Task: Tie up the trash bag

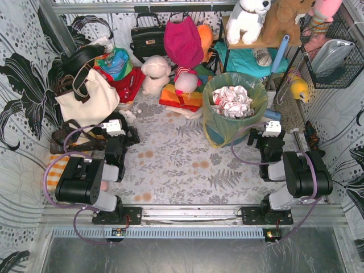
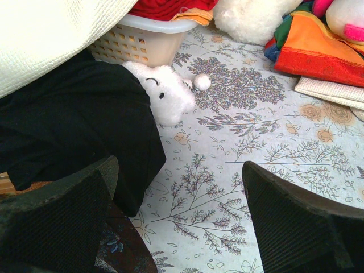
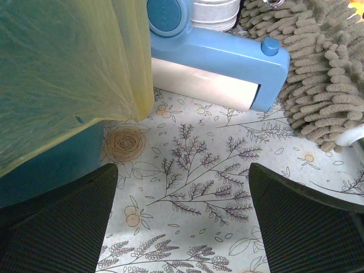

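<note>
Lining the blue bucket [image 3: 51, 165], the trash bag [image 1: 253, 116] sits open with crumpled paper [image 1: 232, 101] inside. Right jaws stand apart, empty, just beside the bucket; left jaws, likewise apart, lie well left of it.

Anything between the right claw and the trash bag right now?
No. Right wrist view shows only bare floral tablecloth between the open right claw and the trash bag, which drapes over the blue bucket. The lint roller lies further back.
</note>
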{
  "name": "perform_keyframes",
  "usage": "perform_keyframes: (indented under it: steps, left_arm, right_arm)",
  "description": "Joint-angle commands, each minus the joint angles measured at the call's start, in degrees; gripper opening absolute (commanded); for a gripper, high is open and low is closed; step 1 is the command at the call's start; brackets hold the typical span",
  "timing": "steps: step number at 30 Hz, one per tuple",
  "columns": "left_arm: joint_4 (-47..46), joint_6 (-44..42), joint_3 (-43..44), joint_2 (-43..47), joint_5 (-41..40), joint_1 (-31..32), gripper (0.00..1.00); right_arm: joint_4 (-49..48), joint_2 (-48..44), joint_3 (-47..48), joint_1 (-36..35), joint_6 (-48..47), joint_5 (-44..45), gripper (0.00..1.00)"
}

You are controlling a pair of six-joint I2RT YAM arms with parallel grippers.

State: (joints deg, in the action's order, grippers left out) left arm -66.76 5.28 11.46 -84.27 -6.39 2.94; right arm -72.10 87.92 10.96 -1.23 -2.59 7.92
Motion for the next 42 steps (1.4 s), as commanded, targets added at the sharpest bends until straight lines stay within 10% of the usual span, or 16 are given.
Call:
perform_keyframes:
  steps: [1, 27, 42]
  left_arm:
    - [-2.52, -0.16, 0.86, -0.06, 0.41, -0.3, 0.98]
    - [2.91, 0.63, 2.21, 3.85, -4.76, 0.31, 0.98]
    - [18.29, -6.91, 10.39, 12.88, -23.32, 13.23, 0.98]
  right_arm:
    - [-2.17, 0.15, 0.26, 0.36, 0.72, -0.01, 0.97]
    - [-5.18, -6.07, -4.18, 0.36, 0.29, -0.13, 0.97]
    - [28.6, -30.82, 1.54, 0.36, 3.51, 6.04, 0.97]
